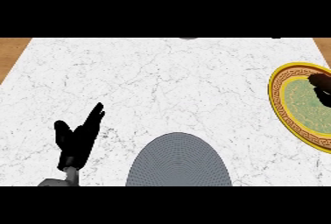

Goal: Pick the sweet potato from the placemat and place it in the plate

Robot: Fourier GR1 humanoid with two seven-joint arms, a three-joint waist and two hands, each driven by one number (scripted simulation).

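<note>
**Over the plate, at the edge of your view: release is the risk**

At the right edge of the head view, your right hand (321, 89) hangs over the plate (279, 105), a dark shape cut off by the frame. You cannot tell whether its fingers are curled or straight, nor whether the sweet potato is inside them; the sweet potato shows at that hand, over the plate, and the placemat (179, 162) lies bare, so it is probably in that hand or already under it.

The danger is working blind. If you let go while the hand sits toward the plate's far side, the potato could roll across the shallow rim and out of sight. Lifting away early could also drag it along.

Your left hand (79, 139) rests near the lower left, fingers straight and pointing up, holding nothing.

The counter (161, 78) is white marble with grey veining, flat and smooth, offering little to stop a rolling thing. Strips of wood show at the top corners beyond it.
</note>
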